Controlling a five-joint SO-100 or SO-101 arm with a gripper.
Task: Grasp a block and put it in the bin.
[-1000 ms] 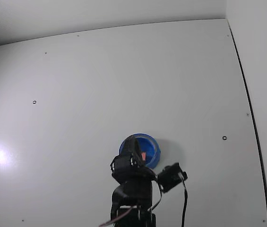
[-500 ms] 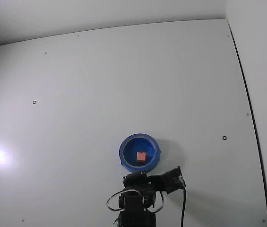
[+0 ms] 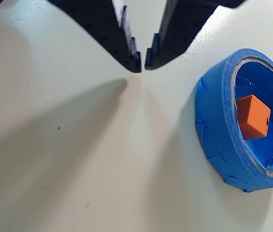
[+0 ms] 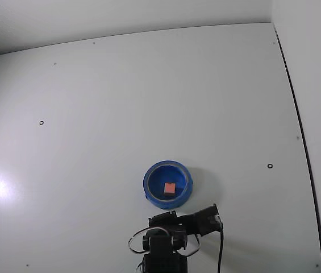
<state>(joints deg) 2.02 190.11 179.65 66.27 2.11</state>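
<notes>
**The Block Sat in the Blue Bin**

Some things were hard to see. In the wrist view, the right side of the bin point(image 3: 222, 145) was cut off by the picture's edge, and only the lower parts of the two black fingers point(image 3: 126, 41) showed, since the rest ran off the top. A bit of something blue poked in at the top left corner, and I could not tell what it was. In the fixed view, the arm point(image 4: 169, 242) was cut off at the bottom edge, so its base was out of sight. The gripper itself was small and dark there, but I could make it out.

The white table point(image 4: 120, 96) was wide and bare all around the bin point(image 4: 149, 185). There was lots of open room to the left, to the right and far behind it. The table's right edge ran down as a dark line, well away from the bin.

The arm was tucked low, near the bottom edge of the fixed view, just beside the bin. The gripper point(image 3: 142, 60) pointed down at bare table, left of the bin in the wrist view. Its jaws were nearly together, with a thin gap at the tips, and held nothing.

The block point(image 3: 252, 116) looked orange. It lay inside the bin, flat on the bottom. In the fixed view, the block point(image 4: 170, 187) sat near the middle of the bin.
</notes>
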